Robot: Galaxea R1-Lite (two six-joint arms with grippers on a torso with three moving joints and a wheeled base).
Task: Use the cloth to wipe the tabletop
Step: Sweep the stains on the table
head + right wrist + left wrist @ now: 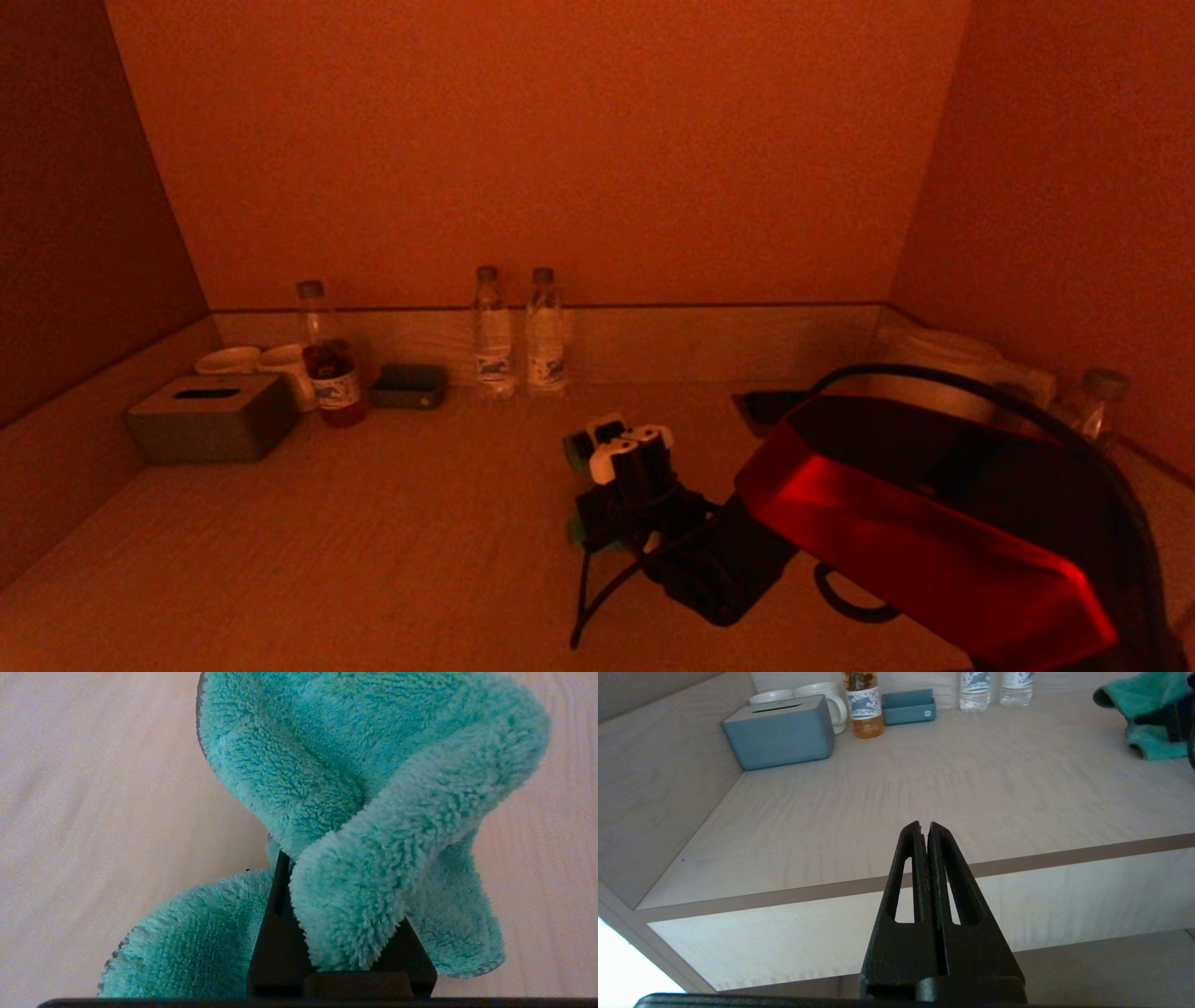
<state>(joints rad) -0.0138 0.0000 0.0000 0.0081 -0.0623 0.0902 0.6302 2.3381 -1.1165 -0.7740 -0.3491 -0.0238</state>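
The teal fluffy cloth (327,788) is bunched on the light wooden tabletop (373,523), near its middle. My right gripper (597,523) reaches in from the right and is shut on the cloth; its fingers are mostly buried in the folds in the right wrist view (299,872). Only small green bits of the cloth (575,534) show under the gripper in the head view. The cloth (1148,714) also shows in the left wrist view. My left gripper (924,828) is shut and empty, parked low in front of the table's front edge, out of the head view.
Along the back wall stand a tissue box (210,429), two mugs (233,359), a bottle of reddish drink (329,373), a small tray (409,385) and two water bottles (492,336). Another bottle (1097,397) stands at the right. Walls close three sides.
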